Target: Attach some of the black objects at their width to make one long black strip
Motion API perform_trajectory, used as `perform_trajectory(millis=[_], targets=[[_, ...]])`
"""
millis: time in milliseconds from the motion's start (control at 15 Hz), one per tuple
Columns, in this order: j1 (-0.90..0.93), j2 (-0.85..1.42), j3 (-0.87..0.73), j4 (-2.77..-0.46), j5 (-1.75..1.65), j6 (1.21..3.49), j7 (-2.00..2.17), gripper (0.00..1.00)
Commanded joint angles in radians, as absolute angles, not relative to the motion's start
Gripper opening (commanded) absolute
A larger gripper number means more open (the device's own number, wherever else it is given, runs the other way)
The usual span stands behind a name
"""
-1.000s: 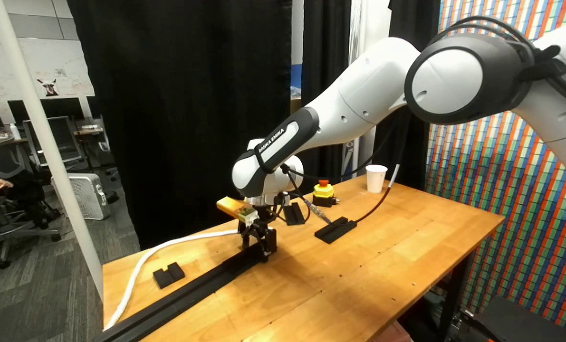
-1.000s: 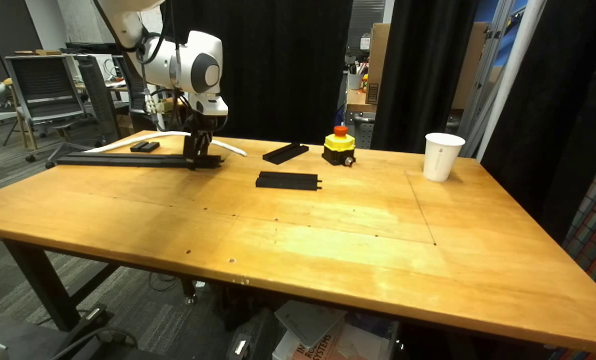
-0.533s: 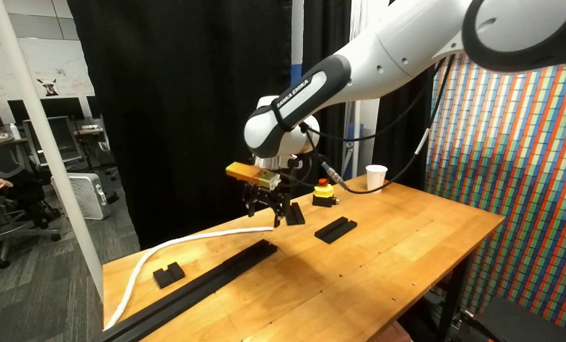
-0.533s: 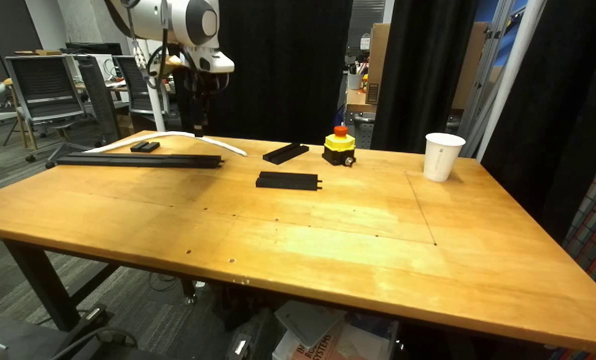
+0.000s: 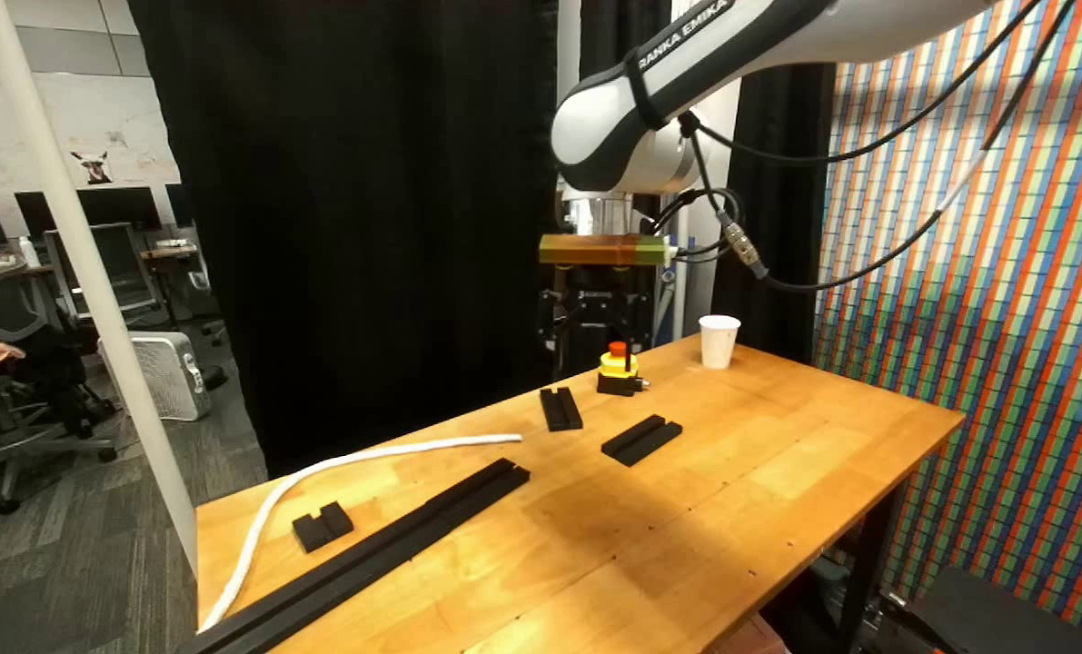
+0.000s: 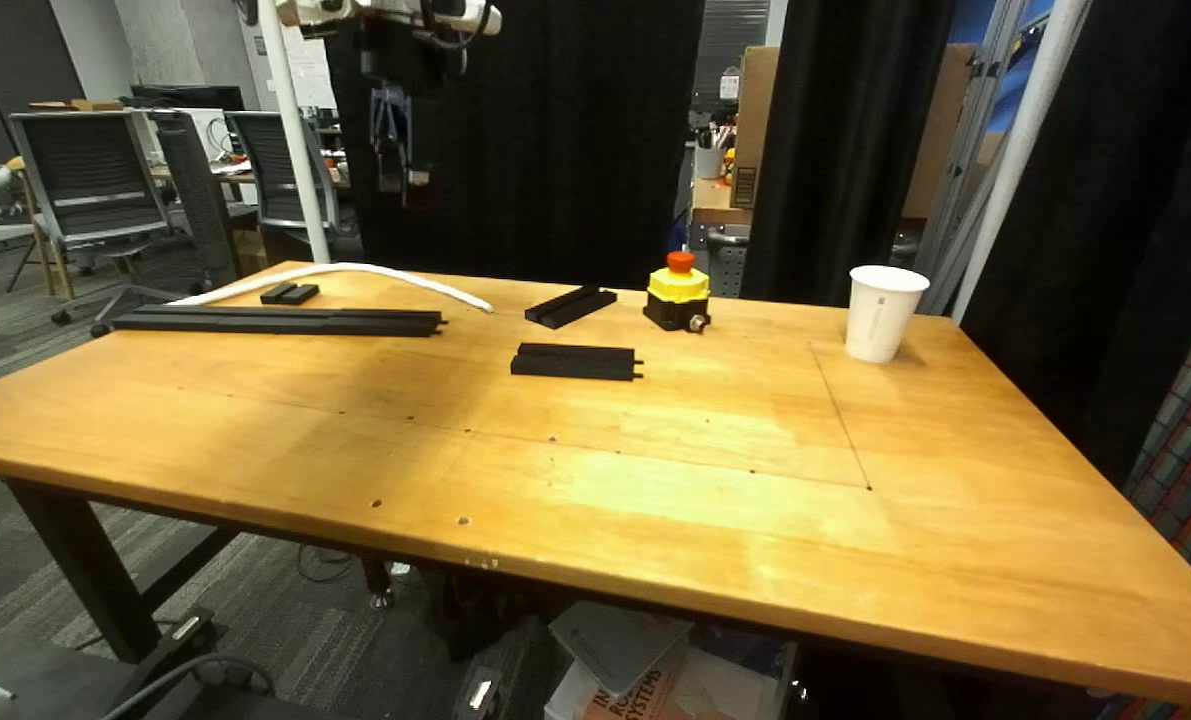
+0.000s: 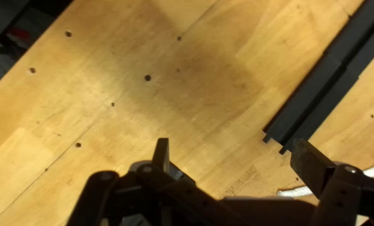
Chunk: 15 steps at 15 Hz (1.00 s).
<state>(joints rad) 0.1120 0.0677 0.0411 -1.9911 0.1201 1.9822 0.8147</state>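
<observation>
A long black strip (image 5: 395, 538) of bars joined end to end lies along the table, seen in both exterior views. Two small pegs stick out of its end in the wrist view, where a seam crosses the strip (image 7: 300, 103). Two loose black objects, flat grooved bars, lie apart from it: a pegged bar (image 6: 575, 364) and an angled bar (image 6: 567, 308) behind. High above the table, my gripper (image 7: 231, 140) is open with nothing between its fingers. In the wrist view its right finger overlaps a corner of the strip's end; the end of a loose bar shows partly hidden behind the left finger.
A short black block (image 5: 322, 527) sits beside the strip. Behind it curves a white cord (image 6: 355, 267). Toward the back stands a yellow and black box with a red button (image 6: 678, 290); a white cup (image 6: 883, 312) is farther right.
My gripper has risen from the strip's end, high above the table, and swung right in an exterior view. The strip and loose bars stay where they were.
</observation>
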Motion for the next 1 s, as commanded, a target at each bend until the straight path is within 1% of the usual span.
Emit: perform_trajectory(millis=[0, 200, 400, 800, 933], targets=[[0.074, -0.156, 0.035, -2.131, 0.067, 1.849, 0.608, 1.0], [0.045, -0.31, 0.035, -2.201, -0.014, 1.703, 0.456, 1.0], [0.02, -0.485, 0.038, -2.298, -0.121, 1.623, 0.31, 1.0], [-0.016, -0.832, 0.003, -2.508, -0.251, 1.604, 0.127, 1.0], [-0.031, -0.946, -0.016, -2.582, -0.292, 1.649, 0.109, 1.0]])
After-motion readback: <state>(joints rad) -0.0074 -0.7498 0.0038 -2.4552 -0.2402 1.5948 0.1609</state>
